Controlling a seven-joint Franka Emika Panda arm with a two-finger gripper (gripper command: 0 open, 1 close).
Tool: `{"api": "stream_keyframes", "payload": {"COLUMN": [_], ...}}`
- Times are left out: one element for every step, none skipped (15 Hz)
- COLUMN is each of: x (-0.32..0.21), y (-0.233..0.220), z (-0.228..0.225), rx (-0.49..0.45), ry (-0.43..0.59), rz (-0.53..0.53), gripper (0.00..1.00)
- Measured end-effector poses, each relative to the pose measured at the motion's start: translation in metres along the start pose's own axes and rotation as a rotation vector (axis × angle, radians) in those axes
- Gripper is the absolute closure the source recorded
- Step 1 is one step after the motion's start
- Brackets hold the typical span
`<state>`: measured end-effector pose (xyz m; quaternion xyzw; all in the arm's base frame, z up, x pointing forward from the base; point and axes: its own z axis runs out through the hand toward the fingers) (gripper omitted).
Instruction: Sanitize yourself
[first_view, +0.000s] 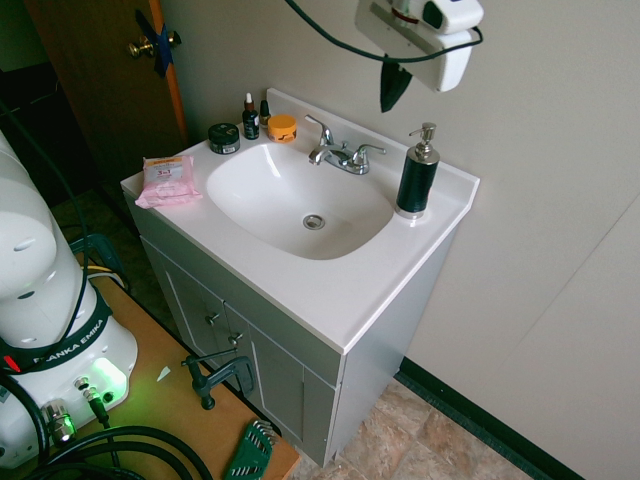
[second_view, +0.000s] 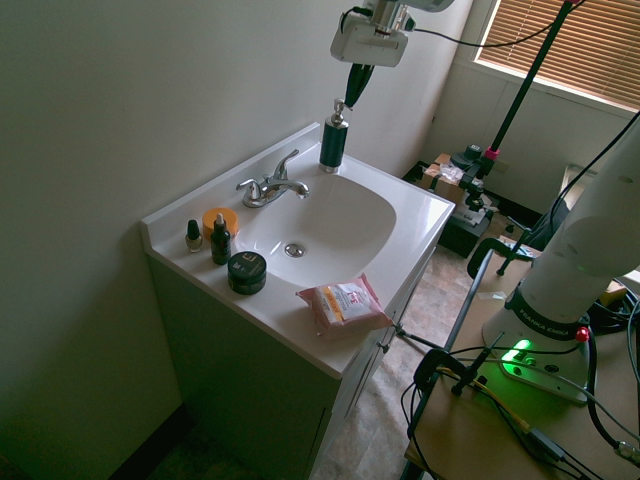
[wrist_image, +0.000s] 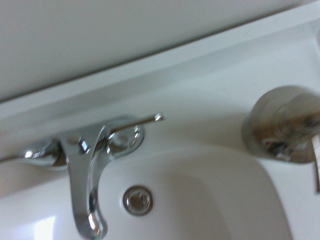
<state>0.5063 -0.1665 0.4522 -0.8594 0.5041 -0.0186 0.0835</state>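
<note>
The robot arm (first_view: 40, 270) rises upright from its base beside the vanity's front left corner. On the vanity top (first_view: 340, 290), a pink wipes pack (first_view: 166, 180) lies at the left edge, a faucet (first_view: 340, 153) at the back, a pump bottle (first_view: 417, 175) in the back right corner. The gripper (first_view: 392, 88) hangs fingers-down above faucet and bottle, jaws pinched together, empty.

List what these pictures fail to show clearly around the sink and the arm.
- Gripper: its black fingers look pressed together, apparently empty; arm above is cut off by the first exterior view's top edge.
- Pump bottle: label unreadable, too small; the wrist view shows only its blurred top.
- Pink wipes pack: print too small.
- Small bottles and jars: contents unknown.
- Faucet: spout blurred.
</note>
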Motion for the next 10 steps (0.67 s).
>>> {"api": "stream_keyframes", "payload": {"x": [-0.016,-0.03,-0.041,-0.05,-0.058,-0.064,-0.067,-0.069,-0.07,-0.071], "y": [-0.001,-0.002,-0.003,-0.005,-0.008,-0.01,-0.013,-0.014,-0.014,-0.014], "z": [0.009,0.02,0.03,0.037,0.044,0.048,0.05,0.051,0.051,0.052], "rx": [-0.018,-0.036,-0.05,-0.061,-0.069,-0.074,-0.075,-0.076,-0.077,-0.078], "ry": [0.001,0.006,0.014,0.024,0.033,0.039,0.046,0.048,0.047,0.046], "rz": [-0.034,-0.065,-0.091,-0.112,-0.13,-0.141,-0.148,-0.152,-0.154,-0.155], "gripper": [0.0,0.0,0.0,0.0,0.0,0.0,0.0,0.0,0.0,0.0]}}
